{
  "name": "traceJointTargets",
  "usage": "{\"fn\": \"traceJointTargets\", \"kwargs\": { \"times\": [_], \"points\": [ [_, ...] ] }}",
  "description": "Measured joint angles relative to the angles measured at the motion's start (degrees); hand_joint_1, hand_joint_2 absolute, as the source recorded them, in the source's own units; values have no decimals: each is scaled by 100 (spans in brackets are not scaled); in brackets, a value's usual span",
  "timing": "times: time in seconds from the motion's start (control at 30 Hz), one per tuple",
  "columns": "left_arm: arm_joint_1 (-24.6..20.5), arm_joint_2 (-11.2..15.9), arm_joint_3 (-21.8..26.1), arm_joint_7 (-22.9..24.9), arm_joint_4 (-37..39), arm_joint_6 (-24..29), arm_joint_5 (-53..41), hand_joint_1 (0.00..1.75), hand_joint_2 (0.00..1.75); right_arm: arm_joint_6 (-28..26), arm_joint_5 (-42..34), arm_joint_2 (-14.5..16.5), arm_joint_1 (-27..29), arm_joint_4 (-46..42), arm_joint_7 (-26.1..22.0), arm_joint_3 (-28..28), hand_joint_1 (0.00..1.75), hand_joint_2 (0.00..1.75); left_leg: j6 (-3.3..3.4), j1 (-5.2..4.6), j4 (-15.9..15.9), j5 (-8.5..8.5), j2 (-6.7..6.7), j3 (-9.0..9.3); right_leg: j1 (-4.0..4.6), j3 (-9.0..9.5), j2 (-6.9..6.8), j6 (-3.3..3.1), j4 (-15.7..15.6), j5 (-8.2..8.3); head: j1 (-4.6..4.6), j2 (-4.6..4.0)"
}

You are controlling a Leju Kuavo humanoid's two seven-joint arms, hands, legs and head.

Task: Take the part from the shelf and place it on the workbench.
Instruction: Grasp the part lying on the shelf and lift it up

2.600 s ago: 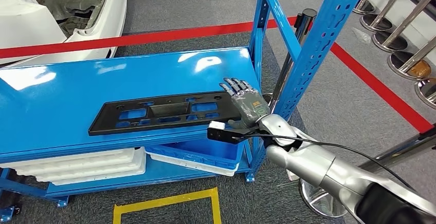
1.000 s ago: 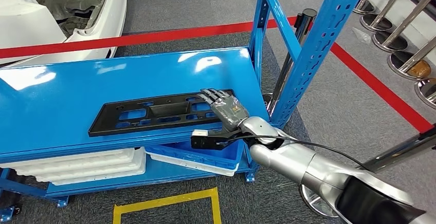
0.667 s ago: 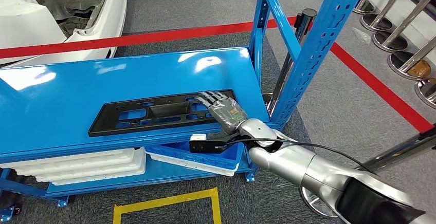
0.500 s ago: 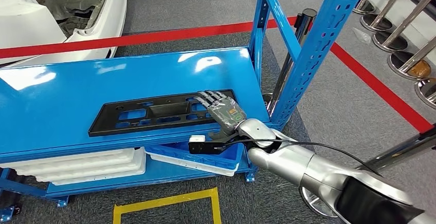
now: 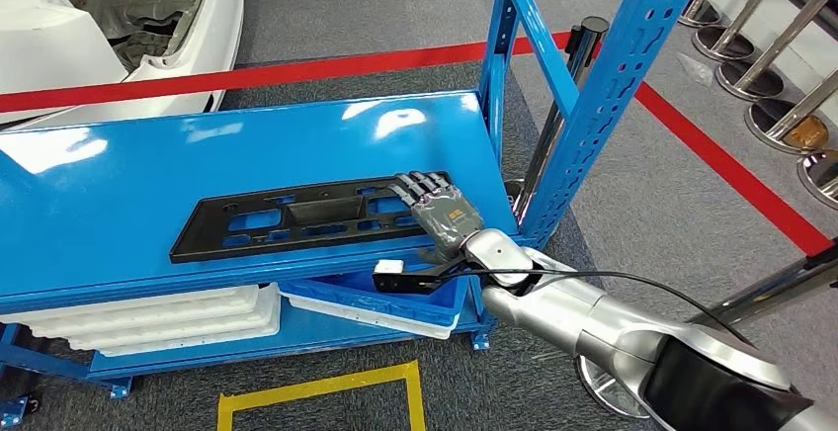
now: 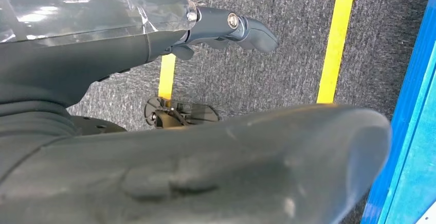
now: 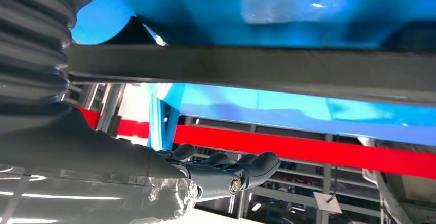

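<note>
Wide glossy blue metal shelf deck up front, tall perforated blue steel upright at its right corner. Grey carpet floor beyond, crossed by a red tape line; a yellow tape square marks the floor below. The long flat black plastic part with cut-outs lies on the deck near its front edge. Right hand lies on the part's right end, fingers stretched flat over it; whether it grips, cannot tell. A small green marking on its back, unreadable. Left hand hangs over the carpet, fingers stretched out, empty.
</note>
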Motion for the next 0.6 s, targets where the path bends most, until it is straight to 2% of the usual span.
{"fn": "traceJointTargets", "kwargs": {
  "times": [0.6],
  "points": [
    [-1, 0, -4, 91, 0, 72, 0, 0, 0, -791, 472, 34, 6, 519, 223, -44, 0, 175, 0, 0, 0, 0, 1, 3, -1, 1, 1, 0, 0, 0, -1, 0]
  ]
}}
